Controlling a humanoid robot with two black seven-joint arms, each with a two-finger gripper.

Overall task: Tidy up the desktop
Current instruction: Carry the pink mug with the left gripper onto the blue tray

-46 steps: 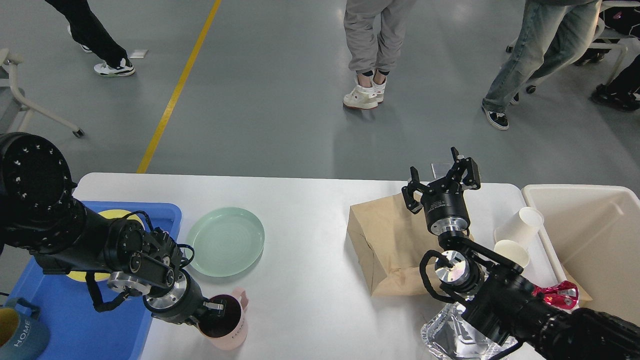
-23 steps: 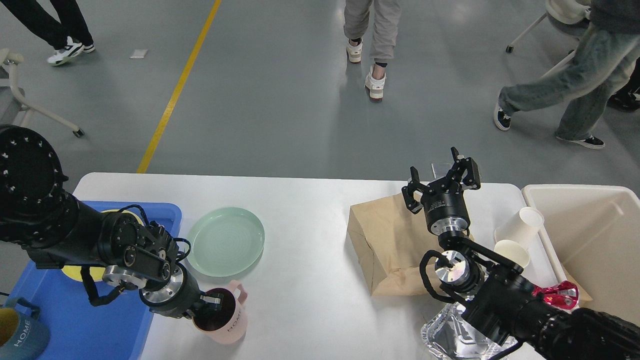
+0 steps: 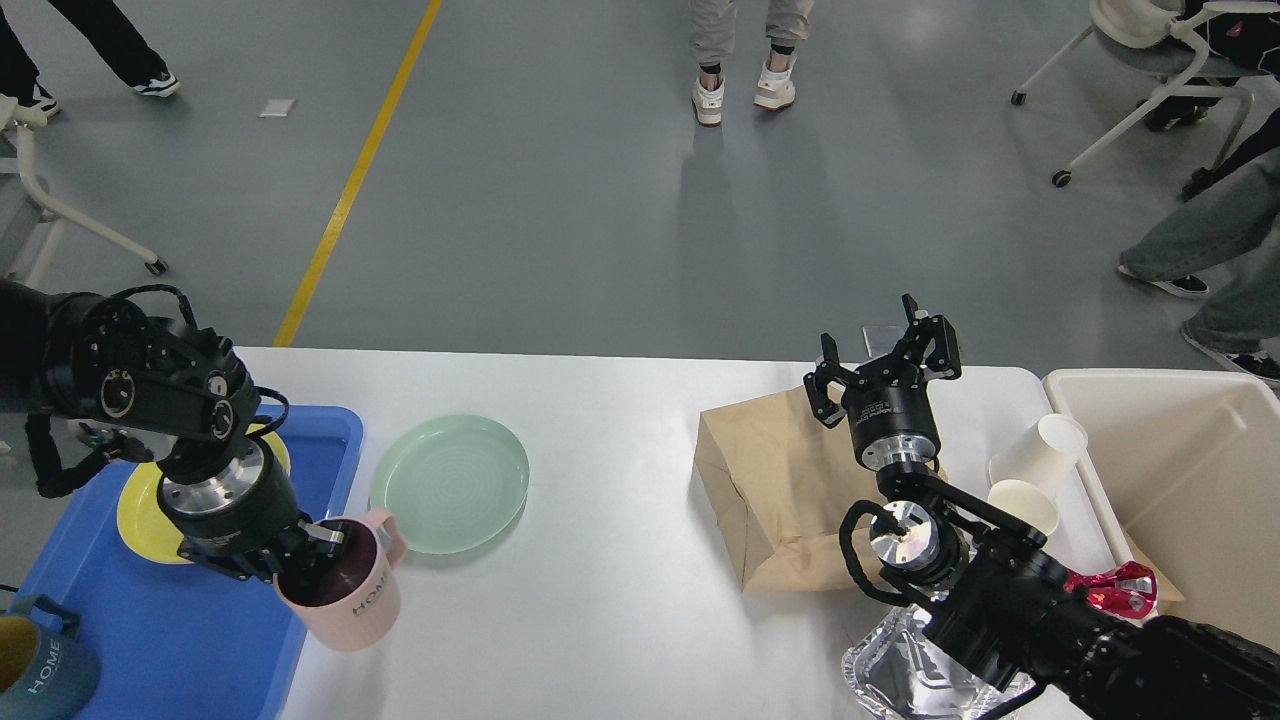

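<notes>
My left hand (image 3: 300, 556) pinches the rim of the pink mug (image 3: 345, 592) and, since a second ago, has carried it from the tabletop (image 3: 610, 590) toward nine o'clock, so it now hangs over the edge of the blue tray (image 3: 150, 620). I judge the mug is almost put away, while the green plate (image 3: 450, 483) at its one o'clock waits. My right hand (image 3: 882, 362) is spread above the paper bag (image 3: 775, 490), unmoved

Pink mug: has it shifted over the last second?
Yes. The pink mug, held at its rim by the left gripper, has gone left: earlier below the green plate, it now overlaps the blue tray's right edge.
</notes>
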